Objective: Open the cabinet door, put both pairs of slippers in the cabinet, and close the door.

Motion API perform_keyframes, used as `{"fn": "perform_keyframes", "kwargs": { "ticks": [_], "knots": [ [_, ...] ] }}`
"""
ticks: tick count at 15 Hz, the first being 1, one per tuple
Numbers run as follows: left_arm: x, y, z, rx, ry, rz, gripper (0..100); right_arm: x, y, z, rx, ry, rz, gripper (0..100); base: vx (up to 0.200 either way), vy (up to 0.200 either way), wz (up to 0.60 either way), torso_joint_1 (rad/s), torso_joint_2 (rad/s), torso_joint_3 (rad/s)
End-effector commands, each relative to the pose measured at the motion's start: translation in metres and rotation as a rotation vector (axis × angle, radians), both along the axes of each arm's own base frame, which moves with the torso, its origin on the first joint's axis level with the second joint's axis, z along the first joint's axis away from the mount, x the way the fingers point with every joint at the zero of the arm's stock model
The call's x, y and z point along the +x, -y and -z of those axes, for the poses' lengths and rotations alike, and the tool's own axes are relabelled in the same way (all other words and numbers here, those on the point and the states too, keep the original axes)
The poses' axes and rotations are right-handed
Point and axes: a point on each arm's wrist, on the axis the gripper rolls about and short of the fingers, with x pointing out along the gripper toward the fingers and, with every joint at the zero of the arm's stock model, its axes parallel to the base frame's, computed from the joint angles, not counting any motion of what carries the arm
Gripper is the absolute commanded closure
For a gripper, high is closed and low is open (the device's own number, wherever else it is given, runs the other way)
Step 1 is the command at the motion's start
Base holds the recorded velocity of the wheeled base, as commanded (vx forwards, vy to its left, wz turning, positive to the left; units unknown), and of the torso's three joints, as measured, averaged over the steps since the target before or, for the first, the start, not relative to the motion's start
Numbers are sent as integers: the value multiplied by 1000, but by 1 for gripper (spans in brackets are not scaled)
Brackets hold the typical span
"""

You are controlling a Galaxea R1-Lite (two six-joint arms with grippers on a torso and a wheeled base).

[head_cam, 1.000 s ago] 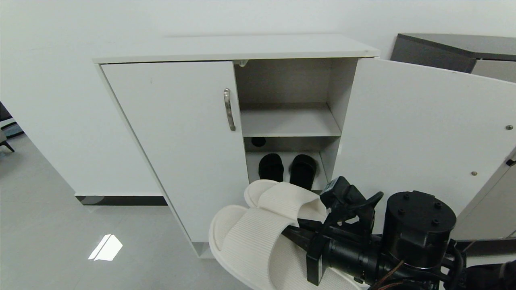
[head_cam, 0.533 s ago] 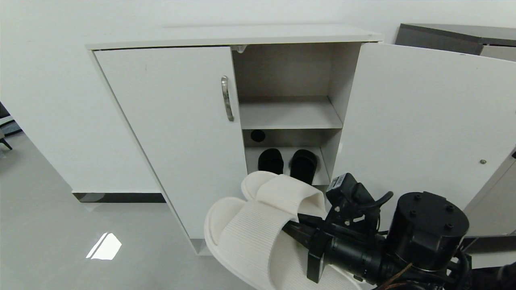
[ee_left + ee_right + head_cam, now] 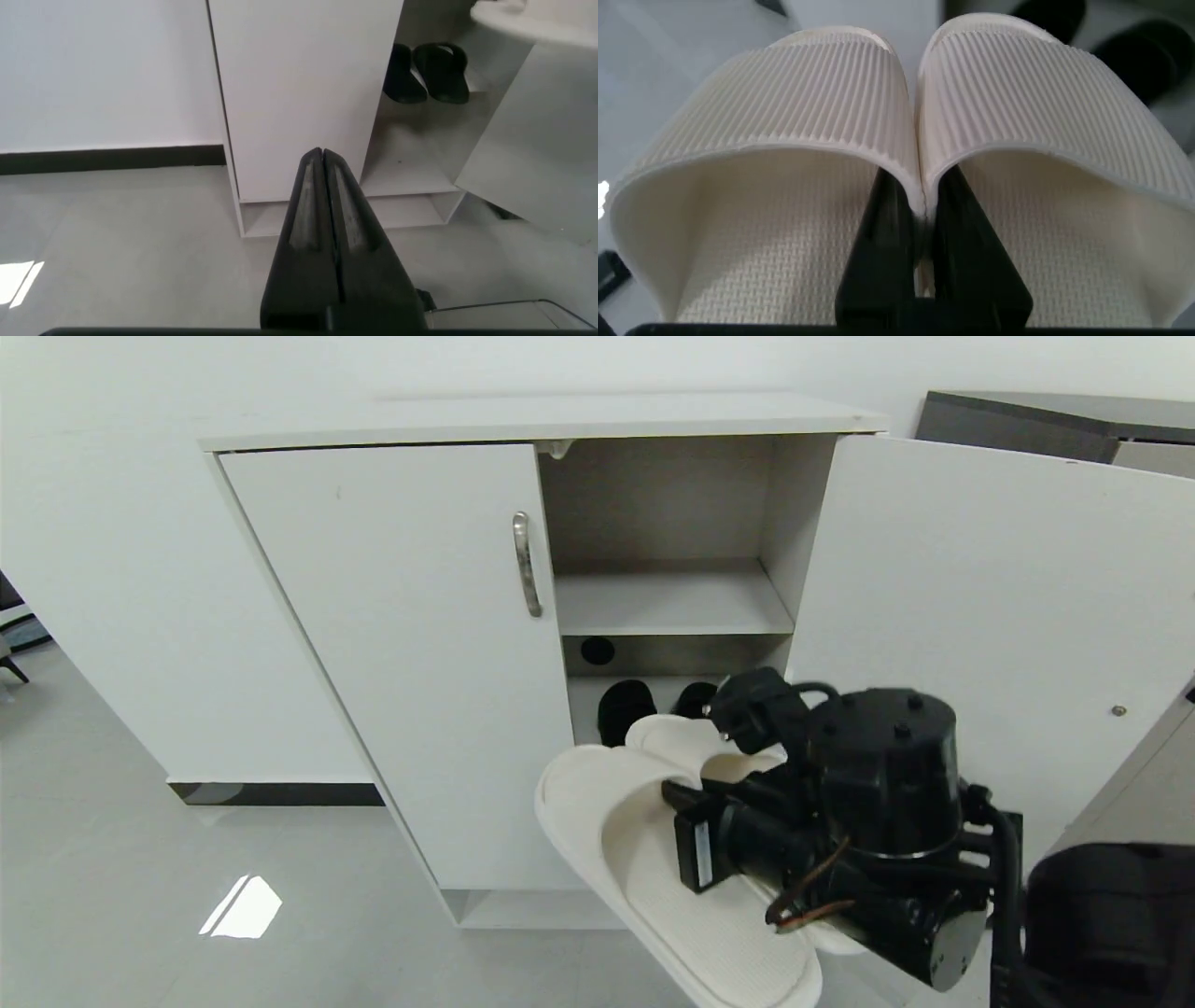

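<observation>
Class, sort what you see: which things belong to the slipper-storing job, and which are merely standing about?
Job: white slippers, clamped in the right gripper; black slippers on a shelf inside the cabinet; open door.
Standing about: grey furniture beyond the open door; light patch on the floor.

Cabinet point(image 3: 541, 418) against wall, left door point(image 3: 392, 644) closed, right door point(image 3: 980, 597) swung open rightward, one pair of slippers point(image 3: 624, 707) inside on lower shelf point(image 3: 583, 714), second pair point(image 3: 607, 803) clamped in right gripper point(image 3: 922, 233) just before the opening.
</observation>
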Motion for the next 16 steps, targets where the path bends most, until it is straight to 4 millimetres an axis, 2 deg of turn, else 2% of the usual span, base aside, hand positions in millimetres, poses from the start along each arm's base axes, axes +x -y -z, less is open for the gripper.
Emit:
{"fn": "perform_keyframes", "kwargs": {
  "ticks": [1,4,5,7,9,11,16],
  "knots": [
    [0,0,0,-1,-2,0,100,0,-13,-65,129,5,243,100,0,0,0,0,0,0],
    [0,0,0,-1,-2,0,100,12,-28,-71,110,-30,367,100,0,0,0,0,0,0],
    [0,0,0,-1,-2,0,100,18,-33,-66,84,-10,432,100,0,0,0,0,0,0],
    [0,0,0,-1,0,-2,100,29,-38,-57,10,28,445,100,0,0,0,0,0,0],
    [0,-1,0,-1,-2,-23,100,40,-51,-51,-12,116,443,100,0,0,0,0,0,0],
    [0,-1,0,-1,0,-25,100,50,-60,-52,-5,168,492,100,0,0,0,0,0,0],
    [0,-1,0,-1,0,-25,100,51,-61,-60,-36,150,495,100,0,0,0,0,0,0]
  ]
}}
